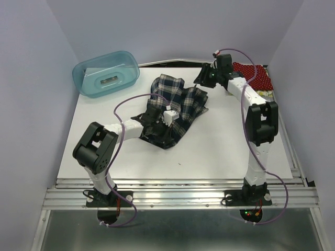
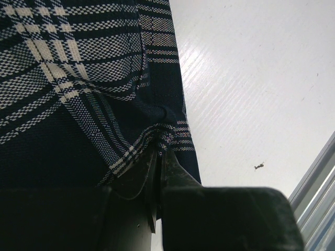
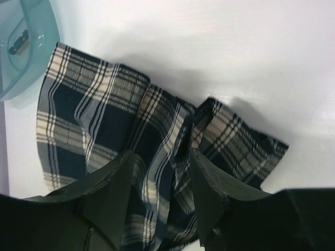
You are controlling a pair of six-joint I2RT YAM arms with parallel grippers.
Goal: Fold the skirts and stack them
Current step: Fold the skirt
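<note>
Left claw [image 2: 158,152] shut tight, pinching a folded edge of plaid skirt [image 1: 184,100], which lies rumpled mid-table [image 1: 225,149]. Right claw [image 3: 160,157] parted, empty, hovering over the skirt's 1 o'clock end. Teal tub [image 1: 107,73] at 10 o'clock, well apart. Red skirt [image 1: 255,76] at 2 o'clock, partly hidden behind right arm [image 1: 251,97]. Yellowish cloth [image 1: 263,93] beside it, only a sliver showing.

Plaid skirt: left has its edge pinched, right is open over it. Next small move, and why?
Probably lower the right gripper and close on the bunched far folds: the plaid skirt lies rumpled, the left gripper pins only one edge, and right's jaws hold nothing.
</note>
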